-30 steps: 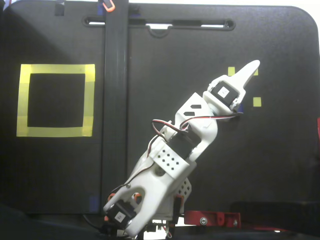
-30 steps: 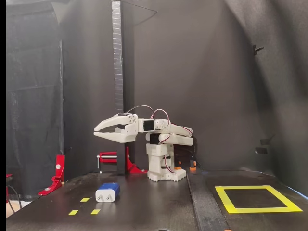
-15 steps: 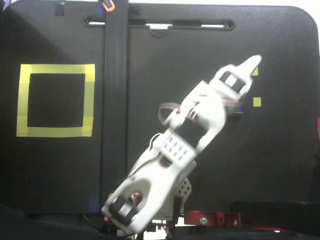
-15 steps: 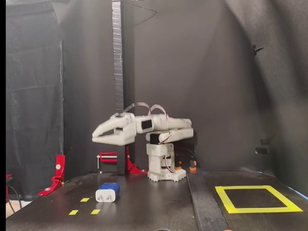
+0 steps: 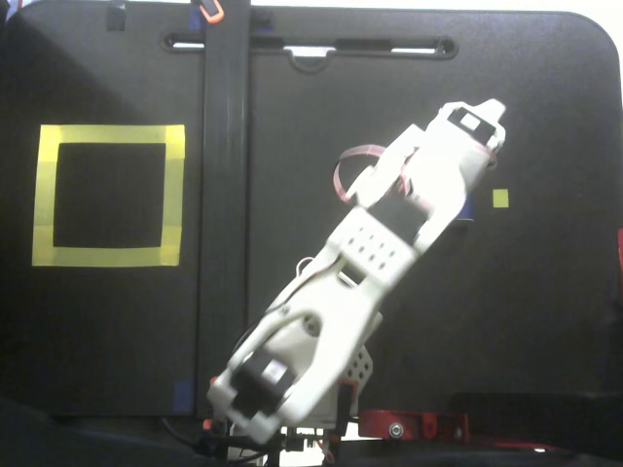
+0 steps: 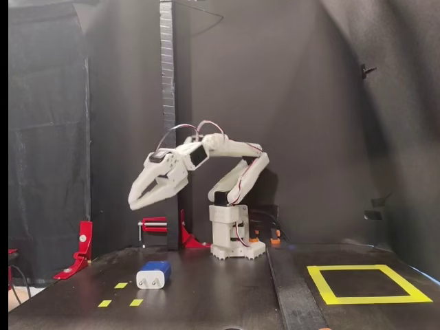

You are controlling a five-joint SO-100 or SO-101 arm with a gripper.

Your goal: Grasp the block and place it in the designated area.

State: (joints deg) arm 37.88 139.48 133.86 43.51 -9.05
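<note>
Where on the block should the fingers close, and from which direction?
Come down from above and close across the narrow sides of the block. It lies flat on the table, blue top up, white face toward the camera, with nothing touching it. The gripper hangs above it, tilted down and shut.

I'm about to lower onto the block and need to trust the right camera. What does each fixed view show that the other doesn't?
Only in a fixed view, from above: the arm covers the block almost entirely, and the designated area shows as a full square. Only in a fixed view, from table level: the block lies fully visible, with open air between it and the tool, whose jaws are shut; three small yellow squares lie beside the block. Both show the arm, the tool and the designated area, which holds nothing.
</note>
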